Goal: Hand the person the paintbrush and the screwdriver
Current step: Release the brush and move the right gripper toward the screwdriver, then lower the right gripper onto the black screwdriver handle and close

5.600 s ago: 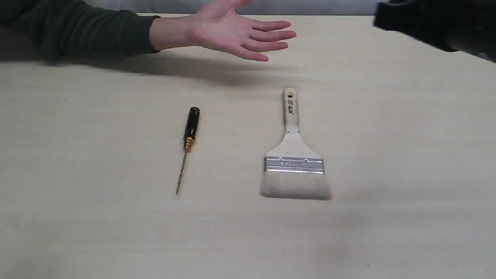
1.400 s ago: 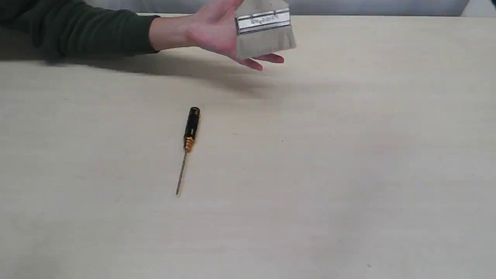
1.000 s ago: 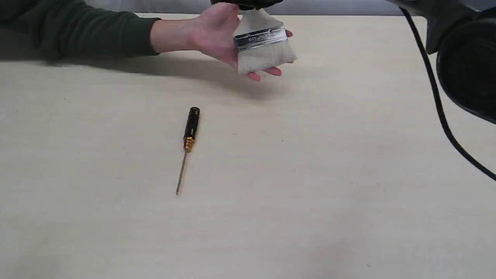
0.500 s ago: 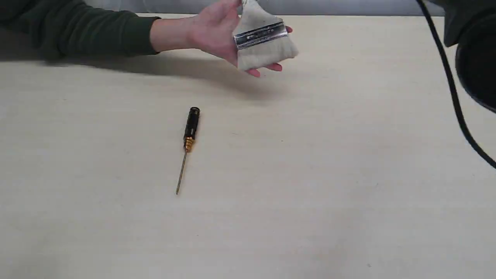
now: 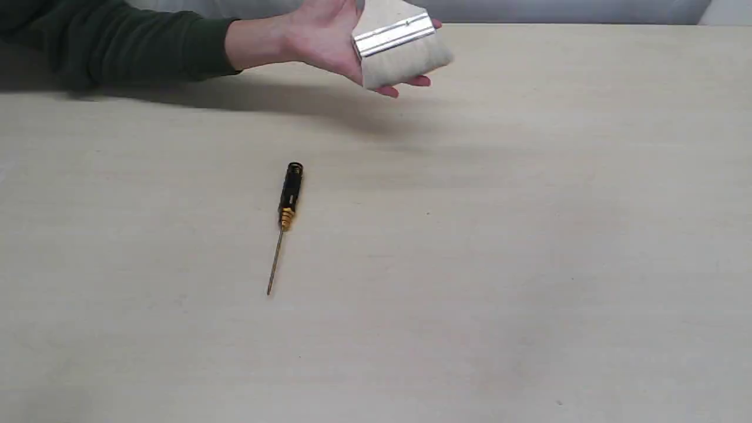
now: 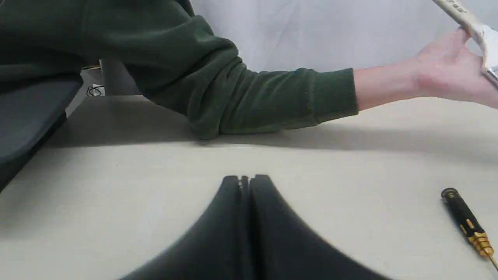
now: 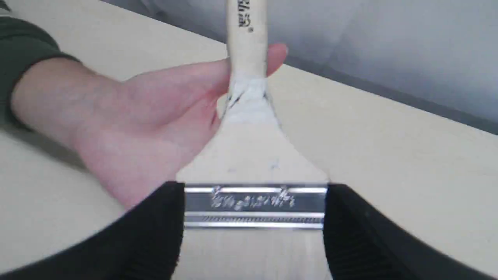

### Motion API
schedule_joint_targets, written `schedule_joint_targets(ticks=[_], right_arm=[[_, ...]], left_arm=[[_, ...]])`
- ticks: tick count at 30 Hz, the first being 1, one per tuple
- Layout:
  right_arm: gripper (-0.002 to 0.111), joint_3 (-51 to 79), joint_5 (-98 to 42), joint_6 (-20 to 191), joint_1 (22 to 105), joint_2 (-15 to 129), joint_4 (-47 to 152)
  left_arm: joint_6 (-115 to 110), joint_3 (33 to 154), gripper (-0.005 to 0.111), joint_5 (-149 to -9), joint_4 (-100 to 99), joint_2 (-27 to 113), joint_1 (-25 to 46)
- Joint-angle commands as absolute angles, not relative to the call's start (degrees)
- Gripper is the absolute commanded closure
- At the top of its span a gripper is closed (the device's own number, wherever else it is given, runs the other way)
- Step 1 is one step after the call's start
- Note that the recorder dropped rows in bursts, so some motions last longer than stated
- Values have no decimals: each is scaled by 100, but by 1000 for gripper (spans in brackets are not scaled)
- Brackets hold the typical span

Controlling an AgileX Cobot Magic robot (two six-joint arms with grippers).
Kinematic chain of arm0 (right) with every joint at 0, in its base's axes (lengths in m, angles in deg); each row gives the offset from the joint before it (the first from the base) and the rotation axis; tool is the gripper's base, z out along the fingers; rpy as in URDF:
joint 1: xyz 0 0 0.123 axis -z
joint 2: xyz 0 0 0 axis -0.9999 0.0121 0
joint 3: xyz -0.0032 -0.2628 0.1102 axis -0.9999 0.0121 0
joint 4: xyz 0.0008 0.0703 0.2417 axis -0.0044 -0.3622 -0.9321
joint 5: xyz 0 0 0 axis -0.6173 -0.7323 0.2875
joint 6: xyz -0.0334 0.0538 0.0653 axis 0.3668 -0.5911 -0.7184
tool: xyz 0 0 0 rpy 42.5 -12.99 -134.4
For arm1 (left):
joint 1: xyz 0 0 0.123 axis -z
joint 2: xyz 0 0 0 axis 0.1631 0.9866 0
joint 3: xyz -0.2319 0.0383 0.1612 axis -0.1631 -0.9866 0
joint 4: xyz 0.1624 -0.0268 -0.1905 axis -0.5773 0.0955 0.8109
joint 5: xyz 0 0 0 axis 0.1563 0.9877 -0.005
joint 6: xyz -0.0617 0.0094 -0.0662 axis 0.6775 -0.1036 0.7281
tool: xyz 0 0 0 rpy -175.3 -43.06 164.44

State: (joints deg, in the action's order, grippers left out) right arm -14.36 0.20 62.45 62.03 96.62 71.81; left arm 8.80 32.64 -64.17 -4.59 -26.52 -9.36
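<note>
The paintbrush (image 5: 398, 47) rests on the person's open hand (image 5: 320, 41) at the far edge, bristles toward me and handle out of the top of the exterior view. In the right wrist view the thumb (image 7: 272, 54) presses on the wooden handle of the paintbrush (image 7: 253, 155). My right gripper (image 7: 253, 190) is open, its fingers standing either side of the silver ferrule; it does not show in the exterior view. The screwdriver (image 5: 286, 205) lies alone on the table, handle toward the person. My left gripper (image 6: 244, 179) is shut and empty, with the screwdriver (image 6: 465, 219) off to one side.
The pale wooden table (image 5: 529, 235) runs to a grey backdrop behind it. The person's dark green sleeve (image 5: 117, 44) rests along the far left edge. In the left wrist view a dark grey slab (image 6: 27, 112) shows beside the table's edge.
The brush, on the table 5.6 s ago, now sits in the hand. Since a second ago the dark right arm has left the exterior view, and hand and brush have risen slightly and tilted.
</note>
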Motion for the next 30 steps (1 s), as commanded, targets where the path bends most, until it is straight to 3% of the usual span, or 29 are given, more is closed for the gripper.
schedule_joint_targets(ticks=[1,8,11,17,30], right_arm=[[53,-533,-627,6305,5986,8964,7098],[71,760,-1132,6305,5062,8355,7139],[70,859,-1095,6243,4798,8403,7124],[56,859,-1090,6218,4668,8750,6637],[56,501,-1248,6218,4668,9992,6177]], left_arm=[[892,3252,107,-6483,-450,-2666,-898],[892,3252,107,-6483,-450,-2666,-898],[892,3252,107,-6483,-450,-2666,-898],[892,3252,107,-6469,-432,-2666,-898],[892,3252,107,-6469,-432,-2666,-898]])
